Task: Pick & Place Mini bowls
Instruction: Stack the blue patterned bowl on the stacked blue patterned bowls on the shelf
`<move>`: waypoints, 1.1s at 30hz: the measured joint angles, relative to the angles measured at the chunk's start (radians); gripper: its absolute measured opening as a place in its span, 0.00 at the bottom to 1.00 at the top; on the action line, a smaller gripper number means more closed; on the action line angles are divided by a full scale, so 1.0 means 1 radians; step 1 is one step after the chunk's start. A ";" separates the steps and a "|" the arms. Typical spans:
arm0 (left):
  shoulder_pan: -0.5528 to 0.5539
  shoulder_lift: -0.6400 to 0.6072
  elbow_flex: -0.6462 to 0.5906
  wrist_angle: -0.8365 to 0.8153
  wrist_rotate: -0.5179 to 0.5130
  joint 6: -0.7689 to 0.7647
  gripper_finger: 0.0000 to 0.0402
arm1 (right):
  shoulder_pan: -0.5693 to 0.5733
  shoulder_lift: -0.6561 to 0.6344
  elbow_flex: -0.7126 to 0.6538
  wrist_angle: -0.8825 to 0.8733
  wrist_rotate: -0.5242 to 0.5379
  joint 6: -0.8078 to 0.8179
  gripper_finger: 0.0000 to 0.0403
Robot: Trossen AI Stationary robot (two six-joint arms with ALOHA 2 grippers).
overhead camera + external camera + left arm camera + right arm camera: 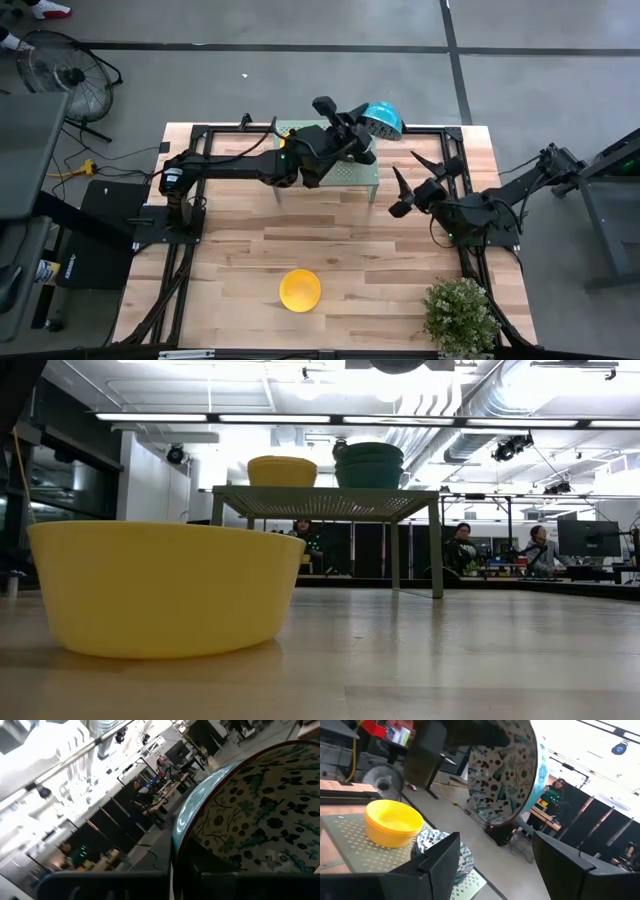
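Observation:
My left gripper [360,127] is raised over the far end of the pale green rack [345,170] and is shut on a mini bowl [382,118], teal outside and patterned inside [250,805]. It also shows in the upper middle of the right wrist view as the patterned bowl [505,770]. On the rack's top stand a stack of yellow bowls [392,822] [282,470] and a stack of patterned teal bowls [442,852] [369,464]. One yellow bowl [300,290] [165,588] sits on its base on the table near the front edge. My right gripper [403,183] [495,865] is open just right of the rack. My left gripper [175,870] has the patterned bowl by its rim [177,832]. One finger [220,870] lies on the patterned inside and the other on the teal outside. The bowl is lifted clear above the rack and tipped on edge, its opening facing my right gripper.
A potted plant [460,315] stands at the table's near right corner. Black frame rails [175,260] run along both sides of the table. A fan [60,75] stands on the floor beyond the far left corner, and people sit at desks in the room behind [462,545].

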 joint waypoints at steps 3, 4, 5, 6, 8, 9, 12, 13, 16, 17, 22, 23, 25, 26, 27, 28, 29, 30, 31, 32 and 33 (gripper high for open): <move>-0.003 0.000 0.029 -0.056 0.030 -0.083 0.01 | -0.005 0.000 0.000 0.001 0.016 0.000 0.59; -0.003 0.000 0.033 -0.064 0.057 -0.114 0.01 | -0.010 0.000 0.000 -0.002 0.017 0.000 0.59; -0.003 0.000 0.038 -0.075 0.080 -0.147 0.01 | -0.016 0.000 0.000 -0.003 0.016 -0.001 0.59; -0.004 0.000 0.040 -0.089 0.098 -0.181 0.01 | -0.022 0.000 0.000 -0.003 0.016 -0.012 0.59; -0.004 0.000 0.043 -0.118 0.116 -0.242 0.01 | -0.026 0.000 0.000 0.002 0.018 -0.061 0.59; -0.004 0.000 0.043 -0.134 0.128 -0.275 0.01 | -0.027 0.000 0.000 0.006 0.019 -0.088 0.59; -0.002 0.000 0.043 -0.186 0.172 -0.380 0.01 | -0.026 0.000 0.000 0.020 0.012 -0.156 0.59; -0.002 0.000 0.043 -0.197 0.174 -0.399 0.01 | -0.026 0.000 0.000 0.028 0.010 -0.165 0.59; -0.003 0.000 0.044 -0.201 0.173 -0.411 0.01 | -0.026 0.000 0.000 0.076 -0.003 -0.172 0.59; -0.003 0.000 0.044 -0.203 0.177 -0.412 0.01 | -0.026 0.000 0.000 0.086 -0.002 -0.173 0.59; -0.003 0.000 0.044 -0.214 0.191 -0.412 0.01 | -0.026 0.000 0.000 0.159 -0.001 -0.223 0.58; -0.003 0.000 0.044 -0.219 0.194 -0.409 0.01 | -0.026 0.000 0.000 0.192 -0.005 -0.238 0.59; -0.003 0.000 0.043 -0.224 0.207 -0.387 0.01 | -0.026 0.000 0.000 0.262 -0.012 -0.268 0.58; -0.003 0.000 0.043 -0.221 0.216 -0.367 0.01 | -0.026 0.000 0.000 0.298 -0.011 -0.286 0.58; -0.003 0.000 0.043 -0.218 0.222 -0.351 0.01 | -0.029 0.000 0.000 0.337 -0.012 -0.306 0.58; -0.004 0.000 0.043 -0.213 0.226 -0.342 0.01 | -0.034 0.000 0.000 0.367 -0.012 -0.325 0.58; -0.004 0.000 0.043 -0.209 0.225 -0.335 0.01 | -0.039 0.000 0.000 0.390 -0.012 -0.341 0.58; -0.004 0.000 0.043 -0.207 0.222 -0.333 0.01 | -0.045 0.000 0.000 0.409 -0.014 -0.350 0.57; -0.004 0.000 0.043 -0.206 0.222 -0.334 0.01 | -0.050 0.000 0.000 0.416 -0.017 -0.356 0.57; -0.003 0.000 0.043 -0.207 0.223 -0.333 0.01 | -0.052 0.000 0.000 0.416 -0.019 -0.357 0.56; -0.003 0.000 0.043 -0.208 0.222 -0.331 0.01 | -0.056 0.000 0.000 0.416 -0.021 -0.355 0.55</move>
